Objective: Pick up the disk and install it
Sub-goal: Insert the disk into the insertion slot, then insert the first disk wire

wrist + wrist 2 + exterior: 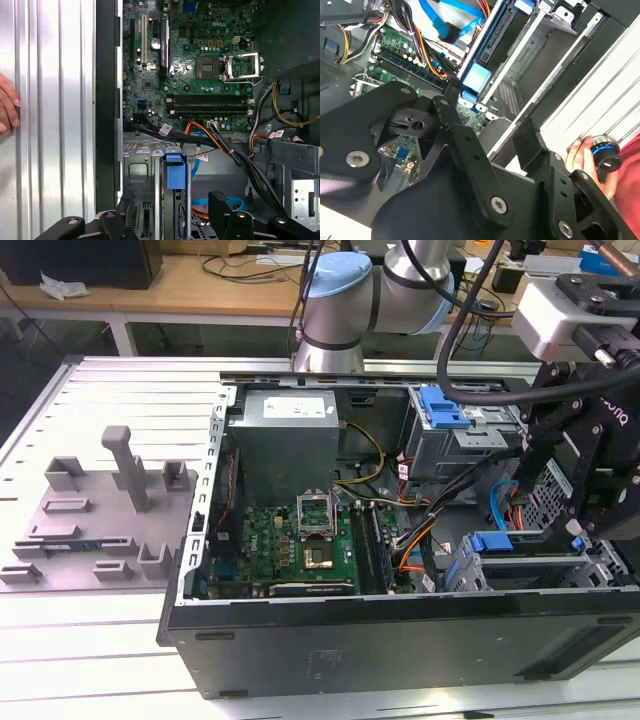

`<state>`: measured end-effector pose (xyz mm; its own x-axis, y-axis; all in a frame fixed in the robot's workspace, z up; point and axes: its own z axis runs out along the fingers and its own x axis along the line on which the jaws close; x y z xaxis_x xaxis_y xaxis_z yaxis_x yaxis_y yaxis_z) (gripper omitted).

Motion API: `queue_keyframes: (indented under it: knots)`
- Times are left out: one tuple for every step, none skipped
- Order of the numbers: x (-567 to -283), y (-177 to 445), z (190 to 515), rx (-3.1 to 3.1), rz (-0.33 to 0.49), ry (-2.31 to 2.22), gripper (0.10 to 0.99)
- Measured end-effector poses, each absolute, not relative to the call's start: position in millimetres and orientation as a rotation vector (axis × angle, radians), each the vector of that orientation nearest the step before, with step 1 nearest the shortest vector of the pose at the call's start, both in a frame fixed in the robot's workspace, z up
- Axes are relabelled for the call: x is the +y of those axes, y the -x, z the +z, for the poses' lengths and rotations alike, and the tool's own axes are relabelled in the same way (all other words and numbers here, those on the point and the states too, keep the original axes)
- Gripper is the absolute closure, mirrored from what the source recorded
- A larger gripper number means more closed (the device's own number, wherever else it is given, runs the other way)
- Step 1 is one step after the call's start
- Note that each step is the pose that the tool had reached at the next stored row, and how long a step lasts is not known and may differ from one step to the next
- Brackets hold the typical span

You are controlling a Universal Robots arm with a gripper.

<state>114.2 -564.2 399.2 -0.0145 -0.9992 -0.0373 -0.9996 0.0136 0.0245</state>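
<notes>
Two of my black fingers [218,205] stand well apart, so my gripper [172,200] is wide and holds nothing. The disk [175,172] sits between them on its edge, its blue carrier tab facing me, and I see a gap on either side of it; I cannot tell whether either finger brushes it lower down. It stands in the grey metal drive cage [140,170], in the corner of the computer case [400,640] on the exterior view's right, where its blue rail runs along the top of the cage. Just past the tab, a bundle of black and orange cables [225,145] crosses over the cage. Beyond the cables lies the green motherboard [200,75] with its open processor socket. Outside the case's black wall stretches the ribbed aluminium table [50,125], and a person's hand [6,107] shows over its far part.
</notes>
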Motion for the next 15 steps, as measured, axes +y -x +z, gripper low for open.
queue_keyframes:
  knots:
    - [-564.2, -114.2, 399.3, 2.230, 0.068, 2.199, 0.388]
    - [-564.2, -114.2, 399.3, 2.230, 0.068, 2.199, 0.388]
    - [-564.2, -114.2, 399.3, 2.230, 0.068, 2.199, 0.388]
    - [-564.2, -114.2, 399.3, 2.230, 0.068, 2.199, 0.388]
    - [-564.2, -114.2, 399.2, 2.230, 0.068, 2.199, 0.388]
    - [-564.2, -114.2, 399.3, 2.230, 0.068, 2.199, 0.388]
    - [-564.2, -114.2, 399.3, 2.230, 0.068, 2.199, 0.388]
    - [-564.2, -114.2, 399.3, 2.230, 0.068, 2.199, 0.388]
    - [-564.2, -114.2, 399.3, 2.230, 0.068, 2.199, 0.388]
    - [-564.2, -114.2, 399.3, 2.230, 0.068, 2.199, 0.388]
    - [-564.2, -114.2, 399.3, 2.230, 0.068, 2.199, 0.388]
    - [-564.2, -114.2, 399.3, 2.230, 0.068, 2.199, 0.388]
    - [-564.2, -114.2, 399.3, 2.230, 0.068, 2.199, 0.388]
    - [-564.2, -114.2, 399.3, 2.230, 0.068, 2.199, 0.388]
    - [-564.2, -114.2, 399.3, 2.230, 0.068, 2.199, 0.388]
